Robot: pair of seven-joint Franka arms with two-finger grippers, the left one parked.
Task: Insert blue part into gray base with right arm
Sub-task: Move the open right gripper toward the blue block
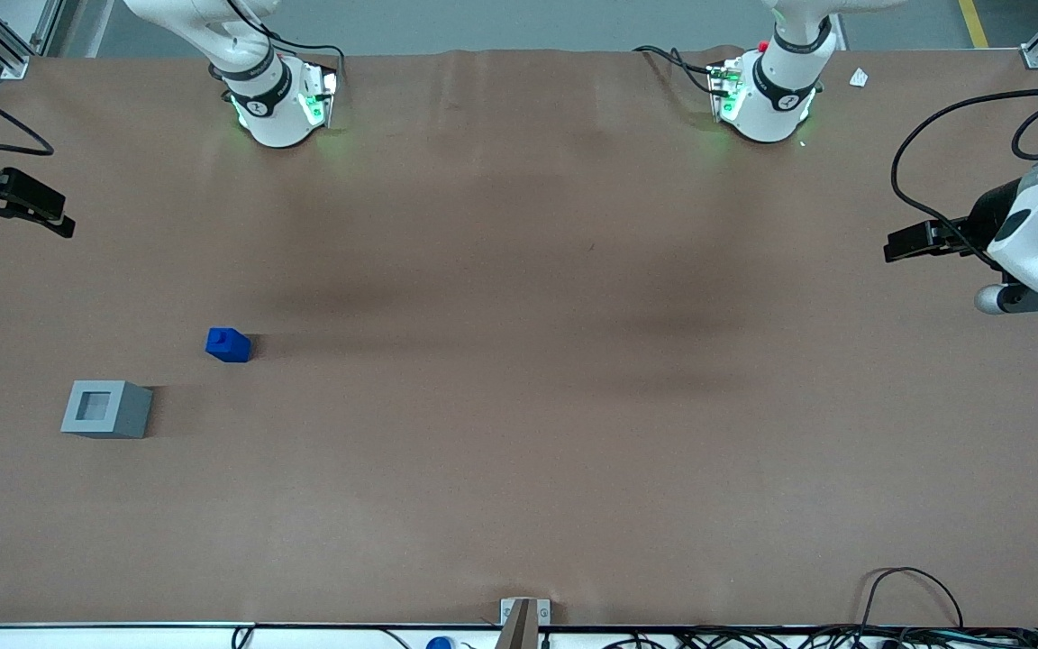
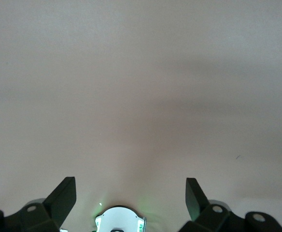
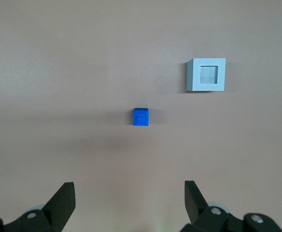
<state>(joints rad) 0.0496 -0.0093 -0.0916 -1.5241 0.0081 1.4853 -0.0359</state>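
The blue part stands on the brown table, its knob up; it also shows in the right wrist view. The gray base sits beside it, a little nearer the front camera, recess up and empty; it also shows in the right wrist view. My right gripper hangs at the working arm's end of the table, farther from the front camera than both blocks and well above the table. In the right wrist view the gripper is open and empty, with both blocks well ahead of its fingertips.
The two arm bases stand along the table edge farthest from the front camera. A small white scrap lies near the parked arm's base. A metal bracket and loose cables sit at the nearest edge.
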